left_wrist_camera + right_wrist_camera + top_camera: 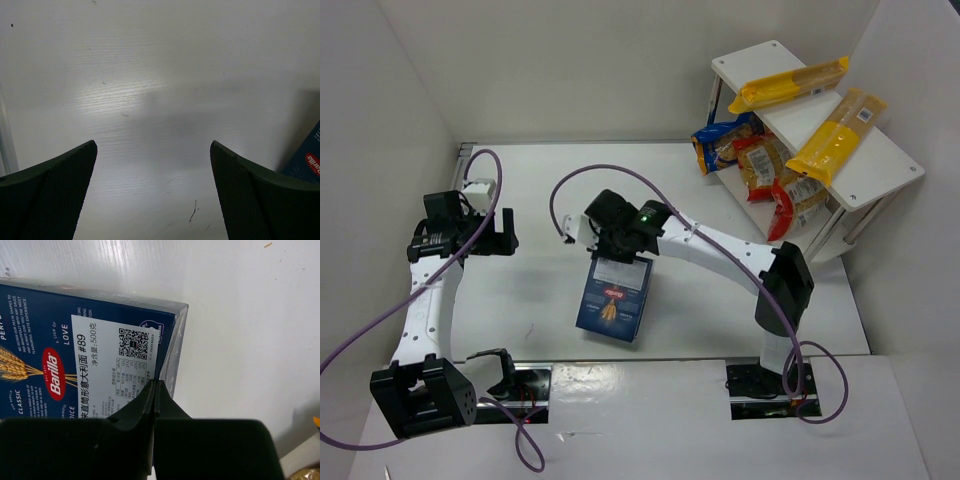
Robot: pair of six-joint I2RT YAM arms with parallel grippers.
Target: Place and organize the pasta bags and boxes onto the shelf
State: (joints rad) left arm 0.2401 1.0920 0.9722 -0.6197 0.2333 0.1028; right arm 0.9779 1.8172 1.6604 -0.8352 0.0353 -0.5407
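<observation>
Surface point(520, 300) of white board bears a white two-tier shelf point(895, 170) far right, yellow plastic pasta bags point(790, 85) on top. Right arm point(720, 250) stretches leftward, right tool point(155, 386) closed, tips at the dark blue cardboard pasta box point(615, 300). Left arm point(425, 300) stands bent, left tool point(152, 150) gaping open above the surface.
</observation>
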